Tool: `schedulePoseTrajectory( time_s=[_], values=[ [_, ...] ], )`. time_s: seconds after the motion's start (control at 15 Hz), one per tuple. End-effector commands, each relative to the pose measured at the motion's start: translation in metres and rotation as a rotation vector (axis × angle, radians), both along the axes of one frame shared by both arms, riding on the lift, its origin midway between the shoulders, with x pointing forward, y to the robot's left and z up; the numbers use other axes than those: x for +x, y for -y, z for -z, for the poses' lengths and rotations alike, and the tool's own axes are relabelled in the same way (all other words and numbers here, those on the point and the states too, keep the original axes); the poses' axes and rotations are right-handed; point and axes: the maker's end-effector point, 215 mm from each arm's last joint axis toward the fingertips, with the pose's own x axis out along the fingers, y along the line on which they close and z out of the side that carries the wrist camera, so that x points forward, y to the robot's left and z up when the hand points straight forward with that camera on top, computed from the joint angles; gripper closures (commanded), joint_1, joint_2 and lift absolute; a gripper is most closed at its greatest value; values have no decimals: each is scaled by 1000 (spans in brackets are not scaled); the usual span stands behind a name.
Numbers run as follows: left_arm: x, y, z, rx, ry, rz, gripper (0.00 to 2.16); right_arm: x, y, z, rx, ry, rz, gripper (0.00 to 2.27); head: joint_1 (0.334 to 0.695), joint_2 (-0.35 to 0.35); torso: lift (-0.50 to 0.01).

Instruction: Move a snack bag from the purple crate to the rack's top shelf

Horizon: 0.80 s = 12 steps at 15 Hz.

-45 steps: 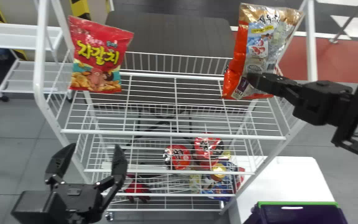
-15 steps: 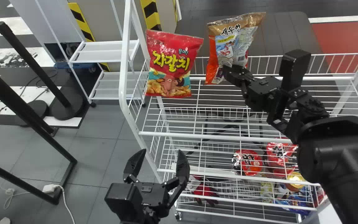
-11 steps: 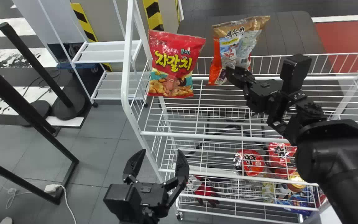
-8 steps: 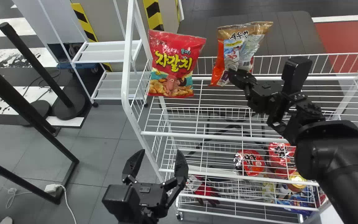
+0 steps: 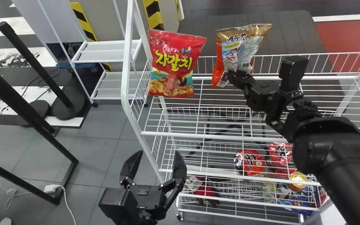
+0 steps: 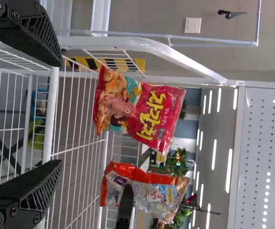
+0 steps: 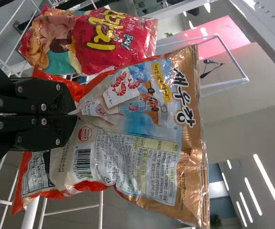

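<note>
In the head view my right gripper [image 5: 232, 75] is shut on the orange-and-gold snack bag [image 5: 236, 50], held upright at the back of the rack's top shelf [image 5: 223, 137]. The right wrist view has the gripper [image 7: 75, 114] pinching the lower part of that snack bag [image 7: 147, 129]. A red snack bag [image 5: 176, 64] stands upright at the shelf's left end, a narrow gap beside the held one. My left gripper [image 5: 155, 159] is parked open before the rack's left front; in the left wrist view the same gripper [image 6: 56, 114] has nothing between its fingers.
Lower shelves hold red round packs [image 5: 250, 162], a red glove [image 5: 206, 190] and colourful packs [image 5: 298, 198]. The rack's left post [image 5: 127, 62] rises beside the red bag. Black metal frames [image 5: 27, 109] stand at the far left.
Since three seconds ago the head view has swung to the right's opposite side, leftward, and the held bag has come closer to the red bag. Within the last second it has lowered slightly.
</note>
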Motion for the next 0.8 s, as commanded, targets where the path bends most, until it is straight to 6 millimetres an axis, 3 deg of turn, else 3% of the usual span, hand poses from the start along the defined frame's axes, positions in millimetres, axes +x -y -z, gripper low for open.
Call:
schedulePoseTrajectory(
  time_s=[0.0,0.27,0.53,0.6,0.73],
  values=[
    [0,0,-2,-1,7,-1,90,3,0,0,7,-11,1,1399,695,193,1],
    [-1,0,-1,-2,7,-2,90,6,1,3,-1,-23,13,1190,695,191,1],
    [-1,0,0,-2,7,-3,90,3,-4,4,7,-30,12,350,695,191,1],
    [-1,0,0,-2,7,-3,90,3,-4,5,7,-32,12,228,695,193,1],
    [-1,-1,0,-2,7,-6,90,2,-4,6,14,-35,12,205,695,197,1]
  ],
)
